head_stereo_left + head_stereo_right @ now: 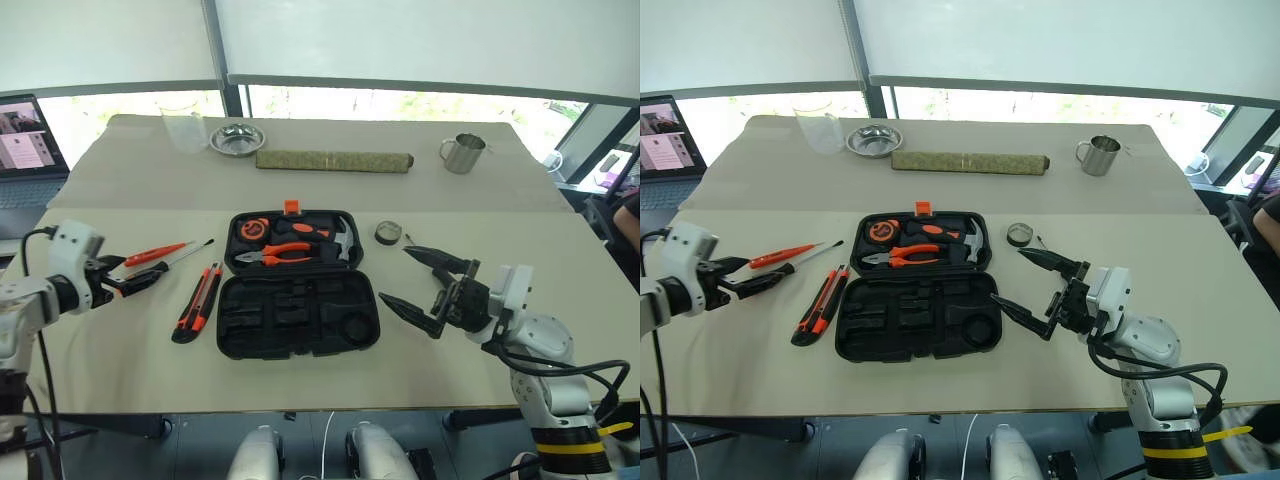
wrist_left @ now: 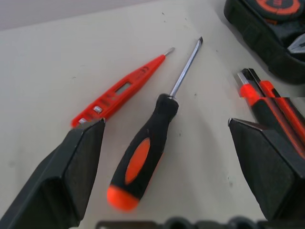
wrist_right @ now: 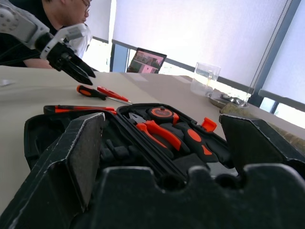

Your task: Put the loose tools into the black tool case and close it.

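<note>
Lying open on the beige table [image 1: 120, 370], the black tool case [image 1: 299, 316] is seen at centre, w/ pliers [image 1: 275, 254], hammer [image 1: 340, 238] & tape measure [image 1: 252, 228] seated in the far half; the near half's recesses are bare. An orange latch [image 1: 291, 207] is seen at the far edge.

To the case's left, two orange-and-black slim tools [image 1: 197, 302] are laid side by side, just beside the case. Further left, a black-orange screwdriver [image 2: 148, 151] & an orange tester-type screwdriver [image 2: 119, 91] are placed close together, tips toward the case. A small dark tape roll [image 1: 388, 233] is set to the case's right, near its far corner.

The left gripper [image 1: 128, 278] is held w/ jaws spread wide, nothing grasped, low over the black-orange handle; contact can't be told. The right gripper [image 1: 418, 285] is likewise spread & empty, raised off the table just right of the case, pointed toward it.

Further back a steel mug [image 1: 462, 152], metal bowl [image 1: 237, 138], clear cup [image 1: 183, 128] & rolled mat [image 1: 334, 160] are seen. A laptop [image 1: 28, 150] is set far left.
</note>
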Robot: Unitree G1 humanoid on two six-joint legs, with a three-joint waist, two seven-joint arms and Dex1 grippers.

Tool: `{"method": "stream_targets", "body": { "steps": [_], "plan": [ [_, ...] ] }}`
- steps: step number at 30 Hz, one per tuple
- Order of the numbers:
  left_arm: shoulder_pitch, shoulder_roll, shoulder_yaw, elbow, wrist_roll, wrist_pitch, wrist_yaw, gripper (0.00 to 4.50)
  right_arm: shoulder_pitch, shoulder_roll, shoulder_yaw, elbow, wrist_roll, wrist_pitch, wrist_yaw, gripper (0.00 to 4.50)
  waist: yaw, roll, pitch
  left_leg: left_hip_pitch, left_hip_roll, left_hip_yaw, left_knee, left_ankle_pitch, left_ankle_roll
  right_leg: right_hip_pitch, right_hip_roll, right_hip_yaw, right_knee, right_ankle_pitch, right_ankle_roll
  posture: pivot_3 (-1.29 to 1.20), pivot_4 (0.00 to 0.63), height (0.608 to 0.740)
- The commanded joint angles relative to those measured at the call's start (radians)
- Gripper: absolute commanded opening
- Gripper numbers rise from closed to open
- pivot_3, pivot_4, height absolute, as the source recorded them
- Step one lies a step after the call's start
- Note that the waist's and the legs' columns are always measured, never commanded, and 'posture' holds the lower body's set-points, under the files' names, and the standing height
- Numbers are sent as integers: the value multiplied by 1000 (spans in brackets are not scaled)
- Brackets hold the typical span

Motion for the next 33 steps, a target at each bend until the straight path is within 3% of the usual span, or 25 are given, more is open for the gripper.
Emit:
{"method": "stream_targets", "body": {
  "steps": [1,4,7,15,20,23,28,33],
  "plan": [
    [-74,-4,-40,143,69,-99,-47,4452,20,-8,-39,-34,-4,-19,-21,4500,-3,0,0,-1,0,0,0,0,0,-1,0,0,0,0,0,0,150,740],
    [-125,-33,-60,228,90,-142,-74,4452,51,-7,-48,-52,-11,-22,-34,4500,5,0,0,-5,0,-1,1,0,0,-4,-1,-1,0,0,0,0,150,740],
    [-140,-51,-71,267,105,-192,-110,3820,78,-6,-49,-67,-18,-28,-39,4500,15,0,0,-9,-1,-1,4,0,0,-7,-1,-1,2,0,0,0,150,740],
    [-129,-67,-1,273,75,-334,-154,930,100,-10,-49,-73,-25,-32,-43,4500,20,0,0,-13,0,-2,9,0,0,-8,-1,-3,2,1,2,0,150,740],
    [-119,-88,100,205,-14,-454,-222,910,106,-18,-48,-79,-29,-30,-39,4500,21,0,0,-18,0,-3,11,0,0,-14,-2,-3,5,2,2,0,150,740],
    [-98,-97,76,30,-52,-442,-301,910,120,-38,-70,-95,-21,-23,-41,4500,24,0,0,-18,0,-3,11,0,0,-14,-3,-3,7,2,2,0,150,740],
    [-111,-119,-92,-280,-45,-368,-387,910,149,-97,-113,-101,-12,-20,-16,4500,29,0,0,-17,-1,-2,12,0,0,-13,-3,-2,8,1,3,0,150,740],
    [-196,-150,-314,-332,155,-405,-388,910,152,-112,-130,-100,-10,-18,-17,4500,25,0,0,-16,-2,-1,13,0,0,-12,0,0,9,1,3,0,150,740]
  ]
}}
